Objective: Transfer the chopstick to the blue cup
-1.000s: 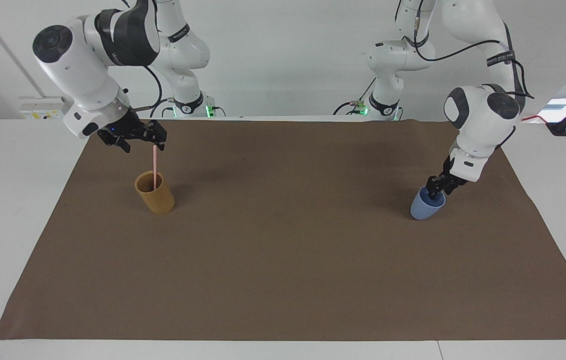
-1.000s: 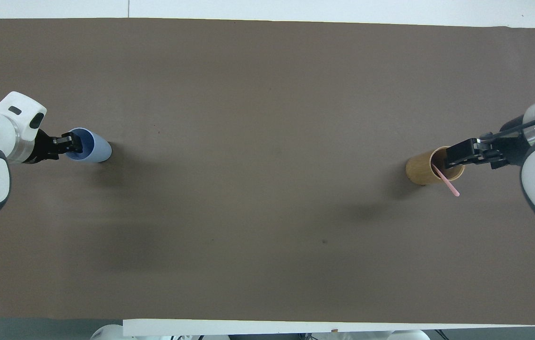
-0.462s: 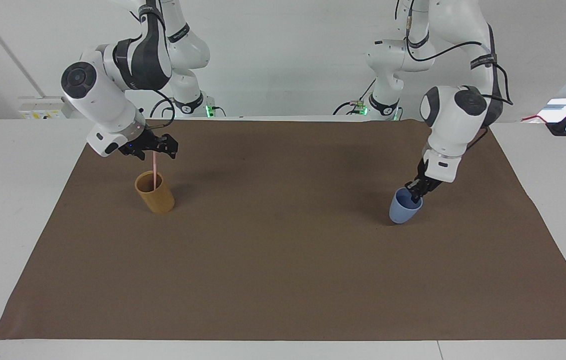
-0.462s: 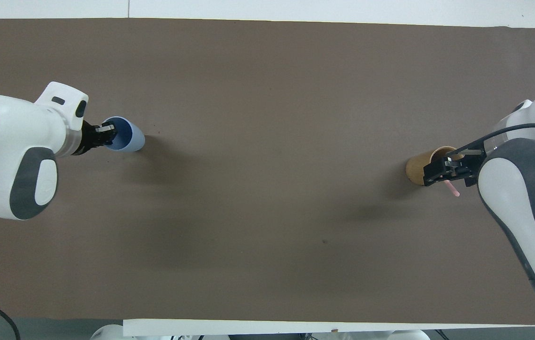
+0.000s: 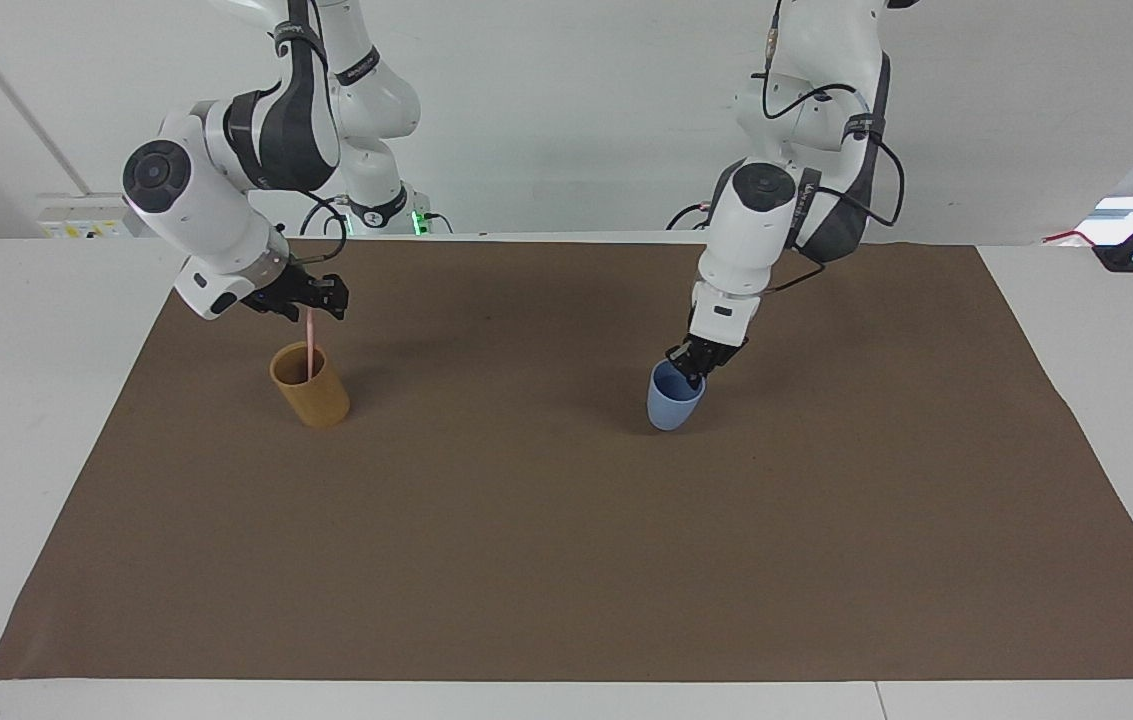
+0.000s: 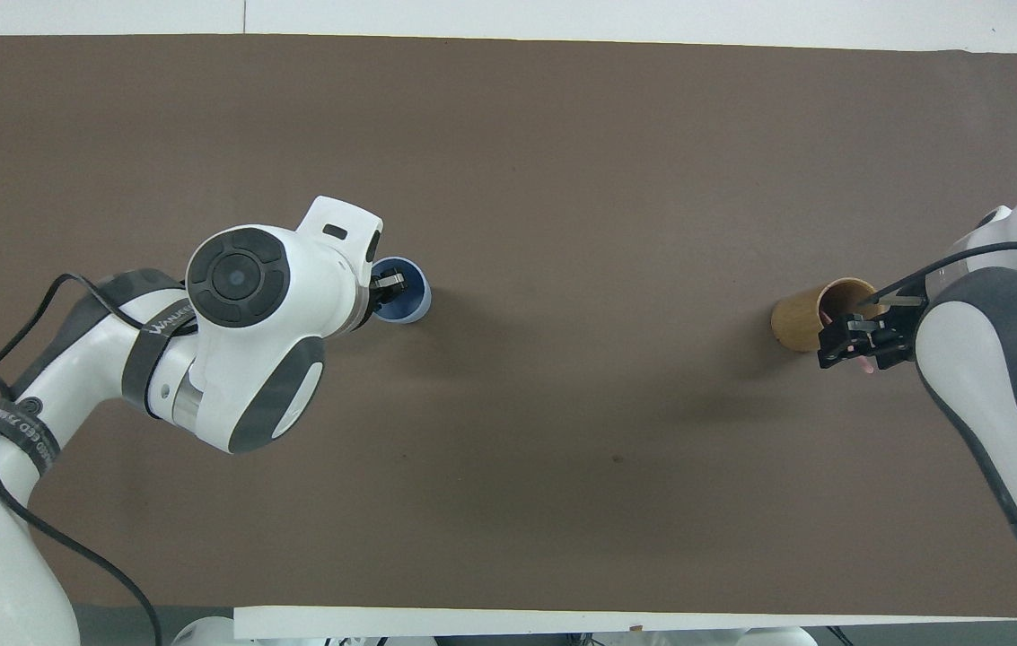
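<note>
While a brown mat (image 5: 566,520) covers the tabletop (image 5: 16,330), nothing lies between the two cups. Below the right hand (image 5: 311,308) stands the tan cup (image 5: 310,385), holding the chopstick (image 5: 309,345), which stands nearly upright, top end at that hand's fingertips; whether they pinch it cannot be told. The left hand (image 5: 694,366) is clamped on the rim of the blue cup (image 5: 674,397), which tilts and holds nothing visible.
</note>
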